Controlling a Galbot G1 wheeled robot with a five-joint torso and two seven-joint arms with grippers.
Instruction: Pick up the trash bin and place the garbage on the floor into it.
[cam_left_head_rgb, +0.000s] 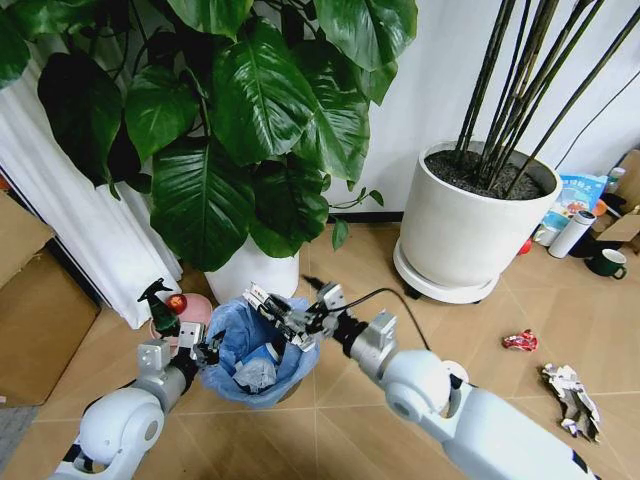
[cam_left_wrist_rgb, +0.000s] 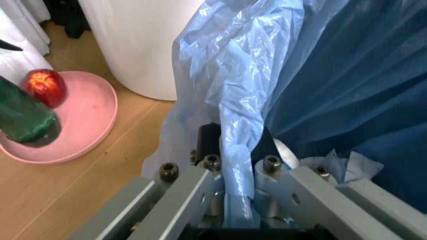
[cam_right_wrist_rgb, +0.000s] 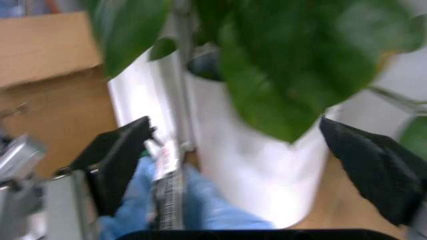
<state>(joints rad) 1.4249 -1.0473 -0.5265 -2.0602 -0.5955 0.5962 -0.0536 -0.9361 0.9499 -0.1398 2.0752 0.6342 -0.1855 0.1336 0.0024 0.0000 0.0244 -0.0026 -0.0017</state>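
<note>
The trash bin (cam_left_head_rgb: 252, 352), lined with a light-blue bag, was seen at lower centre of the head view, with crumpled white paper (cam_left_head_rgb: 256, 374) inside it. Its rim was clamped between the fingers of the left gripper (cam_left_head_rgb: 209, 350); the left wrist view showed the bag (cam_left_wrist_rgb: 253, 100) pinched between them. The right gripper (cam_left_head_rgb: 283, 315) was held above the bin, fingers spread, with a printed wrapper (cam_left_head_rgb: 271, 308) just released into the bin. A red wrapper (cam_left_head_rgb: 520, 341) and a printed wrapper piece (cam_left_head_rgb: 570, 398) were seen on the floor (cam_left_head_rgb: 480, 330) at lower right. An apple (cam_left_wrist_rgb: 46, 84) on a pink plate (cam_left_wrist_rgb: 87, 120) was shown clearly in the left wrist view.
</note>
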